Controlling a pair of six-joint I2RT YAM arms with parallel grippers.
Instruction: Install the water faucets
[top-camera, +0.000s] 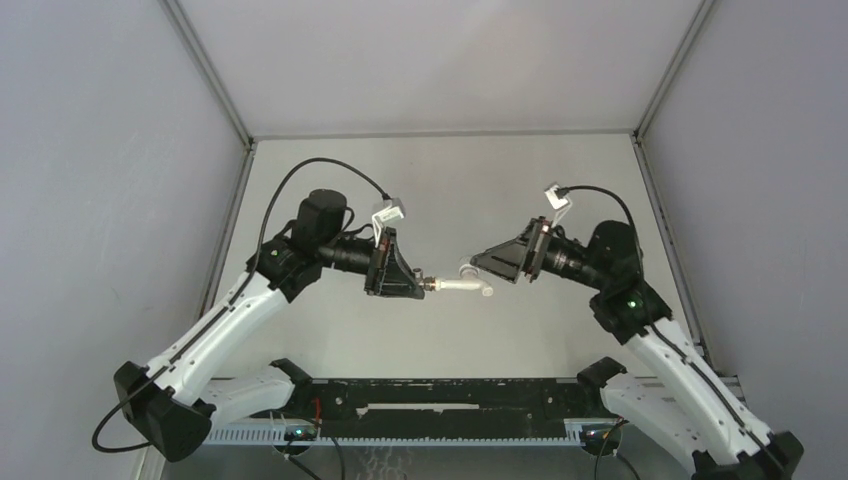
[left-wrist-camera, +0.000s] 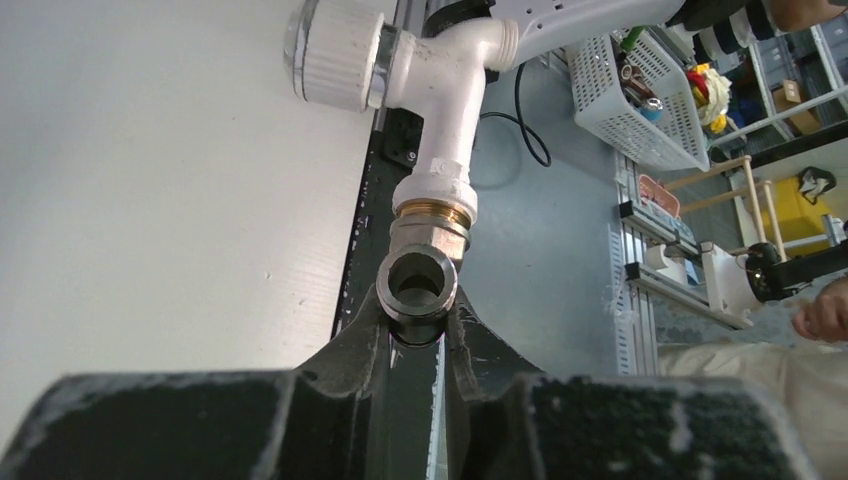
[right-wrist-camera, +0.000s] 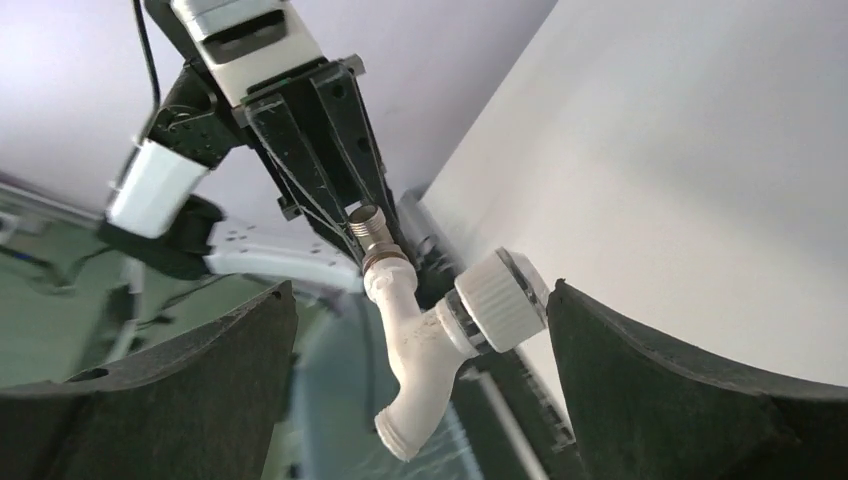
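Observation:
My left gripper (top-camera: 424, 284) is shut on the grey metal fitting (left-wrist-camera: 418, 282), held in the air over the middle of the table. The white plastic tap (left-wrist-camera: 445, 95), with a ribbed white knob, is joined end-on to the fitting through a brass collar and sticks out toward the right arm; it also shows in the top view (top-camera: 468, 287). My right gripper (right-wrist-camera: 420, 300) is open, its pads wide apart on either side of the tap (right-wrist-camera: 415, 350) and not touching it. In the right wrist view the fitting (right-wrist-camera: 368, 224) sits between the left fingers (right-wrist-camera: 310, 150).
A black rail (top-camera: 450, 400) runs along the table's near edge between the arm bases. Grey walls (top-camera: 100, 150) close in the left, right and back. Beyond the table, the left wrist view shows a white basket (left-wrist-camera: 640, 100) and a person's hand (left-wrist-camera: 822, 312).

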